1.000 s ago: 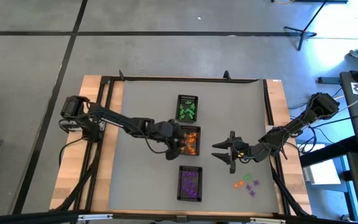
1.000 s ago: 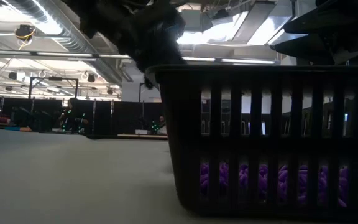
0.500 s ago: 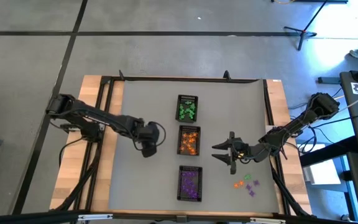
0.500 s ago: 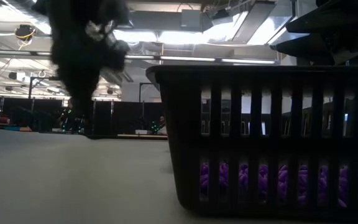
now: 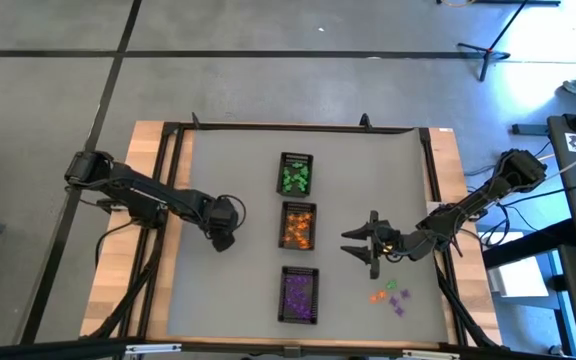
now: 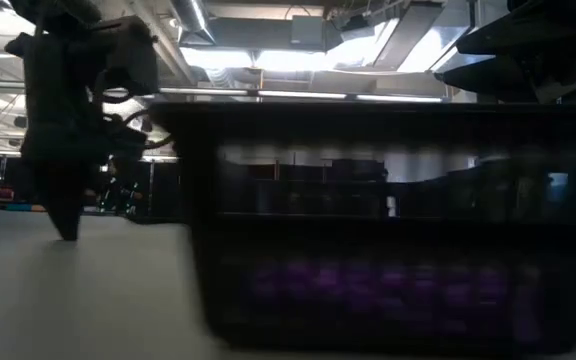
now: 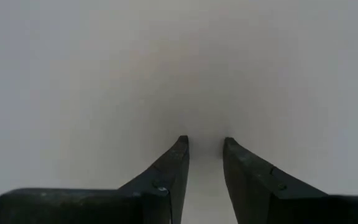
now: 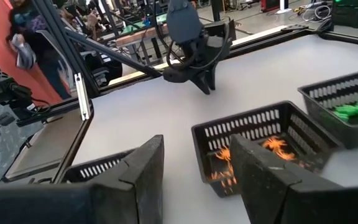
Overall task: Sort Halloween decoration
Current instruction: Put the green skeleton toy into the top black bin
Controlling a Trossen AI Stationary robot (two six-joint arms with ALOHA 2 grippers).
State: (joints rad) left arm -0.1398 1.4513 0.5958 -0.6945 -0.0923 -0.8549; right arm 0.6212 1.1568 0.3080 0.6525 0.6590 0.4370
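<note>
- Grey table framed in wood, with three black mesh trays in a line down its middle.
- Loose Halloween decoration lies near the right front corner: a few orange, green and purple trinkets on the bare surface.
- Sorted pieces fill the trays: the green tray farthest back, the orange tray in the centre, the purple tray nearest the front.
- Just behind the loose trinkets, the right gripper reaches in from the right edge on a bent arm, pointing toward the orange tray, its fingers partly open with nothing between them.
- Left of the orange tray, the left gripper points down at bare table on an outstretched arm, its fingers almost together and empty.
</note>
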